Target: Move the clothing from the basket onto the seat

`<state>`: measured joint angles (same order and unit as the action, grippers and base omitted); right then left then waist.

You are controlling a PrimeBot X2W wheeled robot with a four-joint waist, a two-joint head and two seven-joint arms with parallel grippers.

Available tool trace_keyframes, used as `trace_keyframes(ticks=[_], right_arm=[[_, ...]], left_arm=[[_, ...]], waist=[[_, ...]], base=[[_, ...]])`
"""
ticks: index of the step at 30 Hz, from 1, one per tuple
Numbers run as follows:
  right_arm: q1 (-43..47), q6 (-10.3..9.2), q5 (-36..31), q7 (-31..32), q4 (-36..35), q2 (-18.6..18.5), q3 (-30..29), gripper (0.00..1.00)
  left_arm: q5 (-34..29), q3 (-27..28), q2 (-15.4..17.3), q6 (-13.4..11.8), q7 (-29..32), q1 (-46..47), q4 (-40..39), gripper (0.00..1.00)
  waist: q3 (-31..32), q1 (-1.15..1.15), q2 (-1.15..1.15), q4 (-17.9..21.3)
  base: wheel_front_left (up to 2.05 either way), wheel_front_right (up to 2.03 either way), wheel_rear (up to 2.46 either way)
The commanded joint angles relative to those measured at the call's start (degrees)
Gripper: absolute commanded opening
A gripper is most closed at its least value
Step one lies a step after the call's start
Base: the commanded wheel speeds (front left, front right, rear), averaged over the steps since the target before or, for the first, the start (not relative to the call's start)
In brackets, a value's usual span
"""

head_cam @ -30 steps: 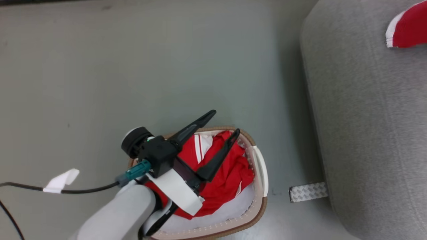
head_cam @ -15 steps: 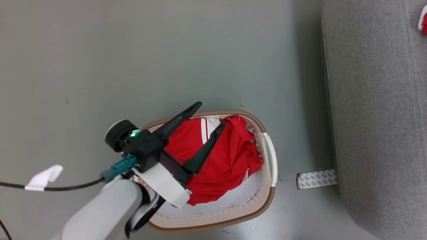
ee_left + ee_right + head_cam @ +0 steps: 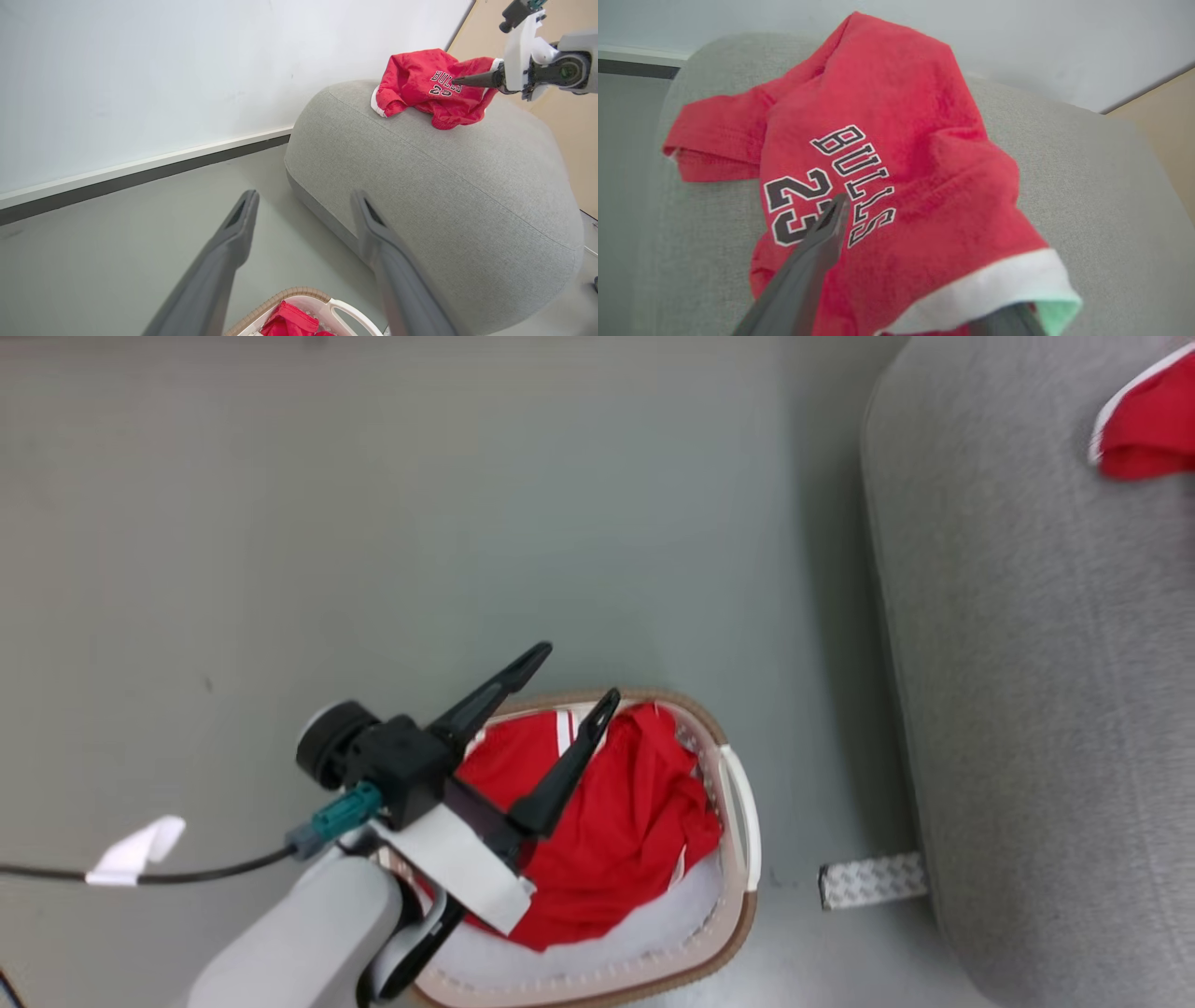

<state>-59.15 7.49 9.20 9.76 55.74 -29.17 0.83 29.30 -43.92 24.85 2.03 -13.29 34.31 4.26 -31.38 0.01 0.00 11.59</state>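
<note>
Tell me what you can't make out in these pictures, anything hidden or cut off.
- Head view: the left gripper and its forearm cover part of the basket and the clothing in it, so the garment count is unclear.
- Head view: the jersey on the seat is cut off by the right edge.
- Right wrist view: the jersey's white hem hides one fingertip of the right gripper.

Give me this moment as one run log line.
left gripper: open, over basket | right gripper: open, at BULLS 23 jersey lying on sofa | red clothing: in basket, not yet moved
</note>
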Motion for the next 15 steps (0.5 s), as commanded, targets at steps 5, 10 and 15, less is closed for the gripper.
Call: trace_keyframes(ticks=[5,10,15], right_arm=[[4.09,0.0,0.77,2.68,0.72,0.27,4.4,1.0],[6.93,0.0,2.04,3.12,-2.25,-1.35,9.12,1.0],[9.06,0.0,5.52,2.79,-9.01,-2.25,15.32,1.0]], left_arm=[[1.41,0.43,-0.9,-0.96,-1.11,-3.72,2.25,1.0],[2.61,1.37,-1.94,-1.96,-1.5,-6.2,3.57,1.0],[3.31,3.8,-2.61,-3.63,-1.9,-8.69,4.76,1.0]], waist=[[9.61,-0.01,0.0,0.75],[15.77,-0.01,0.0,0.48],[21.7,-0.01,0.0,-0.08]], base=[[0.0,0.0,0.0],[0.0,0.0,0.0],[0.0,0.0,0.0]])
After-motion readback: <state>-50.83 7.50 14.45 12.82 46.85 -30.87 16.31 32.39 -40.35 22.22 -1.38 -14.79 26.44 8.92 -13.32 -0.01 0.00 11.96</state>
